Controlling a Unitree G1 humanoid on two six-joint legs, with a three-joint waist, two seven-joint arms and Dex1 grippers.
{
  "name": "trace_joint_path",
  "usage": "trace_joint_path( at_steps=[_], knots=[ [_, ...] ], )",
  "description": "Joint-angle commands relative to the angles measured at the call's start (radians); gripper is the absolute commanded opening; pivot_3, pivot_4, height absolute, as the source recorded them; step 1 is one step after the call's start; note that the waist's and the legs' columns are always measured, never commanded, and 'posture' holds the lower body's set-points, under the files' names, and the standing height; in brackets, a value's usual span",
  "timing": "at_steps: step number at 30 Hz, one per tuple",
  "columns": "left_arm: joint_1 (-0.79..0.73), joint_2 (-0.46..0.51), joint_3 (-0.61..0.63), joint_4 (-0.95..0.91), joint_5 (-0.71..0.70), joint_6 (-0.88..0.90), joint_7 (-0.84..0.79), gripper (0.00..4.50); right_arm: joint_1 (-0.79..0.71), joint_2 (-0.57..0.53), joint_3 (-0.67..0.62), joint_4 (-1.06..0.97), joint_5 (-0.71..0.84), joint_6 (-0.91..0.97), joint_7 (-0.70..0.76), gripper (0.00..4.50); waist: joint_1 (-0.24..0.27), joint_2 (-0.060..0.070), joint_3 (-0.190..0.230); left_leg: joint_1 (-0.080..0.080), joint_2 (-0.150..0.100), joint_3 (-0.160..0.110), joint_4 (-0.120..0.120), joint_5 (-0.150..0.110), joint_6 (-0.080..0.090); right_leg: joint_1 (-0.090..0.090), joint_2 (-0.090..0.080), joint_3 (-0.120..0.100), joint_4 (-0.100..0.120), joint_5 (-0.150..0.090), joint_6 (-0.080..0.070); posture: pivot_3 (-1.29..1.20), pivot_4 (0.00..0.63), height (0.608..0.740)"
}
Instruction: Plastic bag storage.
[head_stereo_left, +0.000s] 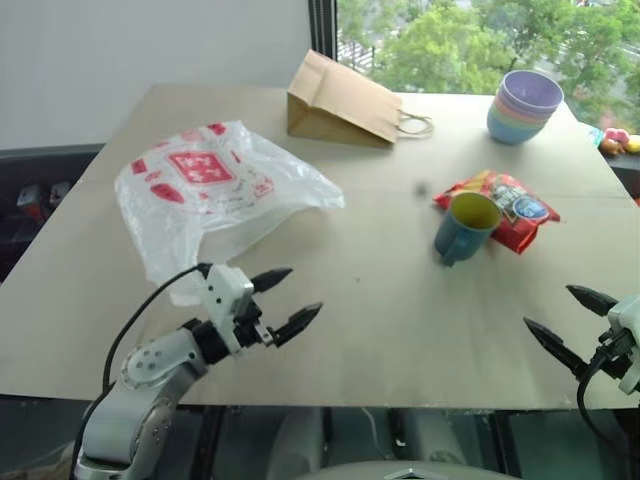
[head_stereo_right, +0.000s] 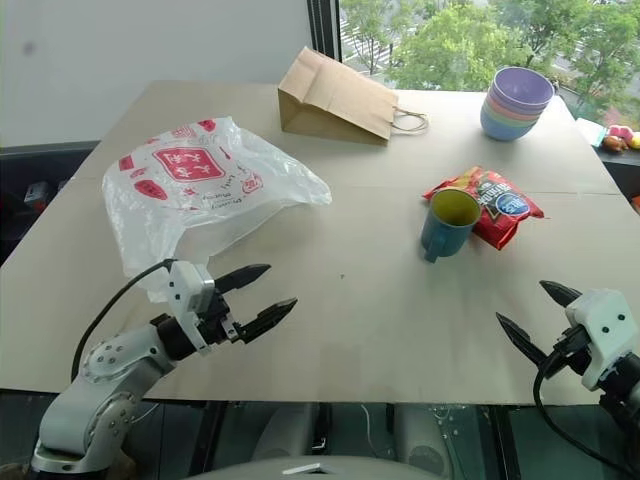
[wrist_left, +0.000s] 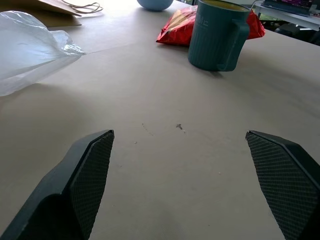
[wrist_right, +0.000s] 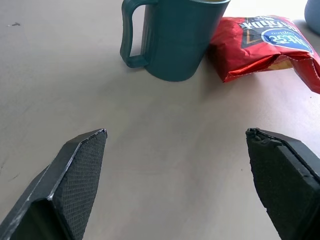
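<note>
The plastic bag (head_stereo_left: 205, 195), thin, crinkly and translucent white with a red square logo, lies puffed up on the left half of the table; a part of the plastic bag (wrist_left: 30, 47) also shows in the left wrist view. My left gripper (head_stereo_left: 295, 297) hovers open just in front of the bag's near edge, nothing between its fingers. At the table's near right edge my right gripper (head_stereo_left: 568, 317) stands open and empty, pointing toward the teal mug (wrist_right: 175, 37).
A brown paper bag (head_stereo_left: 343, 100) with handles lies at the back centre. A stack of pastel bowls (head_stereo_left: 524, 105) stands at the back right. The teal mug (head_stereo_left: 464, 227) stands right of centre against a red snack packet (head_stereo_left: 512, 208). Bare table (head_stereo_left: 380, 300) lies between the grippers.
</note>
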Motion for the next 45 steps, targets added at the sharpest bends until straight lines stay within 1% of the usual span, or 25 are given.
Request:
trace_joint_path(
  at_steps=[1,4,6,8,9,11,14,16,18,20,24,26,29,31,34,40,43,45],
  knots=[
    [-0.068,-0.028,0.025,-0.015,-0.044,-0.005,0.031,4.42,-0.010,-0.002,-0.013,-0.006,0.014,-0.049,0.008,4.50,0.000,0.000,0.000,0.000,0.000,0.000,0.000,0.000,0.000,0.000,0.000,0.000,0.000,0.000,0.000,0.00,0.150,0.740],
    [-0.230,-0.076,0.033,0.036,-0.071,0.033,0.112,4.42,-0.047,0.026,0.001,-0.059,0.055,-0.093,-0.002,4.50,0.008,0.000,0.001,-0.001,0.000,-0.002,0.001,0.000,0.000,0.000,0.000,-0.003,0.000,0.000,0.000,0.00,0.150,0.740],
    [-0.309,-0.092,0.028,0.063,-0.028,0.026,0.159,4.42,-0.046,0.018,0.017,-0.106,0.086,-0.089,0.016,4.50,0.006,0.001,0.000,0.000,-0.001,-0.001,0.001,0.000,0.000,0.001,0.001,-0.002,0.000,0.000,0.000,0.00,0.150,0.740],
    [-0.394,-0.108,0.020,0.092,0.033,0.048,0.254,4.42,-0.054,0.000,0.034,-0.168,0.133,-0.067,0.023,4.50,0.003,0.001,0.000,0.000,-0.003,-0.001,0.001,0.000,0.000,0.001,0.002,-0.002,0.000,0.000,0.000,0.00,0.150,0.740],
    [-0.450,-0.091,0.000,0.123,0.111,0.095,0.329,4.42,-0.064,-0.018,0.052,-0.201,0.143,-0.061,0.030,4.50,0.002,0.000,0.000,0.000,-0.003,-0.001,0.000,0.000,0.000,0.001,0.002,-0.001,0.000,0.000,0.000,0.00,0.150,0.740],
    [-0.546,-0.007,-0.045,0.195,0.239,0.171,0.378,4.42,-0.080,-0.047,0.078,-0.255,0.172,-0.043,0.032,4.50,0.001,-0.001,0.001,0.000,-0.004,-0.001,0.000,0.000,0.000,0.001,0.003,-0.002,0.001,0.000,0.000,0.00,0.150,0.740],
    [-0.628,0.113,-0.086,0.291,0.338,0.159,0.333,4.42,-0.087,-0.075,0.086,-0.296,0.206,-0.019,0.026,4.50,0.000,-0.002,0.001,0.000,-0.004,0.000,0.000,0.000,0.000,0.001,0.005,-0.002,0.001,0.000,0.000,0.00,0.150,0.740],
    [-0.671,0.201,-0.146,0.375,0.424,0.148,0.296,4.42,-0.084,-0.090,0.086,-0.310,0.214,-0.017,0.029,4.50,0.002,-0.002,0.001,-0.001,-0.004,0.001,-0.001,0.000,0.000,0.001,0.004,-0.002,0.001,0.000,0.000,0.00,0.150,0.740],
    [-0.695,0.266,-0.201,0.435,0.488,0.111,0.246,4.42,-0.079,-0.097,0.081,-0.320,0.224,-0.016,0.030,4.50,0.003,-0.002,0.001,-0.001,-0.004,0.002,-0.001,0.000,0.000,0.001,0.004,-0.002,0.000,0.000,-0.001,0.00,0.150,0.740],
    [-0.730,0.279,-0.218,0.473,0.495,0.120,0.206,4.42,-0.066,-0.098,0.072,-0.322,0.232,-0.025,0.036,4.50,0.005,-0.003,0.002,-0.001,-0.004,0.002,-0.001,0.000,0.000,0.001,0.002,-0.002,-0.001,0.000,-0.001,0.00,0.150,0.740],
    [-0.759,0.312,-0.261,0.478,0.528,0.154,0.115,4.42,-0.049,-0.090,0.062,-0.325,0.232,-0.055,0.043,4.50,0.010,-0.004,0.002,-0.003,-0.004,0.001,-0.001,0.000,0.000,0.001,0.001,-0.004,-0.001,0.000,0.000,0.00,0.150,0.740],
    [-0.762,0.337,-0.285,0.492,0.567,0.149,0.091,4.42,-0.050,-0.089,0.065,-0.330,0.239,-0.065,0.044,4.50,0.008,-0.004,0.002,-0.003,-0.004,0.001,-0.001,0.000,0.000,0.000,0.001,-0.004,-0.001,0.000,0.000,0.00,0.150,0.740],
    [-0.767,0.364,-0.324,0.536,0.656,0.133,0.104,4.42,-0.066,-0.093,0.089,-0.332,0.233,-0.078,0.043,4.50,0.002,-0.004,0.002,-0.002,-0.004,0.001,-0.001,0.000,0.000,0.000,0.001,-0.004,0.000,0.000,0.000,0.00,0.150,0.740],
    [-0.766,0.368,-0.336,0.541,0.689,0.126,0.103,4.42,-0.087,-0.096,0.106,-0.329,0.227,-0.080,0.037,4.50,0.002,-0.004,0.002,-0.002,-0.004,0.002,-0.001,0.000,0.000,0.000,0.002,-0.004,0.000,0.000,0.000,0.00,0.150,0.740],
    [-0.762,0.375,-0.352,0.533,0.733,0.114,0.087,4.42,-0.136,-0.095,0.123,-0.340,0.260,-0.065,0.000,4.50,0.004,-0.005,0.003,-0.002,-0.004,0.002,-0.001,0.000,0.000,0.000,0.002,-0.004,0.000,0.000,0.000,0.00,0.150,0.740],
    [-0.759,0.370,-0.362,0.551,0.783,0.099,0.058,4.42,-0.219,-0.097,0.153,-0.352,0.307,-0.035,-0.064,4.50,0.006,-0.005,0.003,-0.003,-0.004,0.001,-0.001,0.000,0.000,0.000,0.001,-0.004,0.000,0.000,0.000,0.00,0.150,0.740],
    [-0.770,0.352,-0.380,0.595,0.816,0.085,0.066,4.42,-0.254,-0.106,0.170,-0.351,0.306,-0.019,-0.085,4.50,0.005,-0.005,0.003,-0.003,-0.004,0.002,-0.001,0.000,0.000,0.000,0.001,-0.004,0.000,0.000,0.000,0.00,0.150,0.740],
    [-0.798,0.329,-0.404,0.673,0.857,0.037,0.105,4.42,-0.279,-0.111,0.190,-0.358,0.303,-0.001,-0.108,4.50,0.006,-0.005,0.003,-0.003,-0.004,0.002,0.000,0.000,0.000,0.000,0.001,-0.004,0.000,0.000,0.000,0.00,0.150,0.740]
  ],
)
